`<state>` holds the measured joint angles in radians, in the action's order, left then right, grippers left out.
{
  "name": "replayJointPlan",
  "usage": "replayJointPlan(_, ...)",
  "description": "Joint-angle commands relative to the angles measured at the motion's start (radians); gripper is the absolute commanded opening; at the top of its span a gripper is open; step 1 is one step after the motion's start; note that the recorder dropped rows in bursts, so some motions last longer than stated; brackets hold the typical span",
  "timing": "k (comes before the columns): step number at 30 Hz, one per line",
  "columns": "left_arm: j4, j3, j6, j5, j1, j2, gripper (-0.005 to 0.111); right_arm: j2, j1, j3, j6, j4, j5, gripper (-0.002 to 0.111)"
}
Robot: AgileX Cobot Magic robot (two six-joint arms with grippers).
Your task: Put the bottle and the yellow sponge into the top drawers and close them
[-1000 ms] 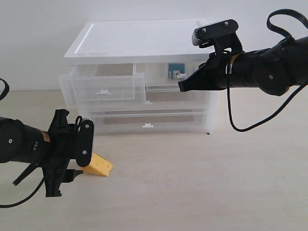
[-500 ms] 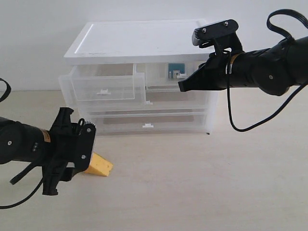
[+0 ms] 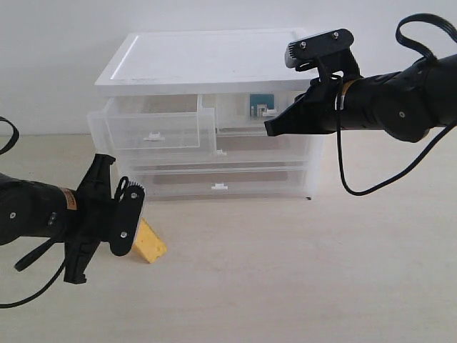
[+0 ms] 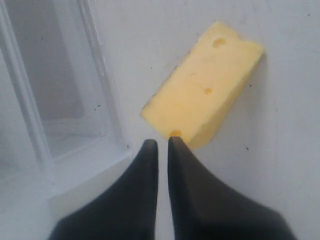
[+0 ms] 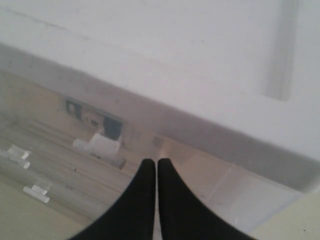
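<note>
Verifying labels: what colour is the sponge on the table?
The sponge is yellow, with cheese-like holes; left wrist view.

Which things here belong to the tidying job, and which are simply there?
Job: yellow sponge, bottle, top drawers.
Simply there: wide lower drawers, black cable, table.

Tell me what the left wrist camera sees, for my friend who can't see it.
A yellow sponge shaped like a cheese wedge lies on a pale table, just past the tips of the black left end effector, which is shut. A see-through plastic drawer is beside them.
</note>
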<state>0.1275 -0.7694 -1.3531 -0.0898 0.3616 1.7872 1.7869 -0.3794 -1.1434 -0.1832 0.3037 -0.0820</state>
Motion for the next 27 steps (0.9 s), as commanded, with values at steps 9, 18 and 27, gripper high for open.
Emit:
replayJointPlan(9,0.015,-0.003,0.197,0.022,0.000,0.004,0.004,0.004,0.011,-0.012,0.007,-0.006,-0.012,0.000)
replayJointPlan(18,0.035,0.015,0.266,0.090,0.000,0.004,0.004,-0.003,0.011,-0.012,-0.001,0.001,0.019,0.000)
replayJointPlan(27,0.022,0.064,0.365,-0.008,-0.032,-0.010,0.004,-0.067,-0.031,-0.012,0.007,0.020,0.158,0.022)
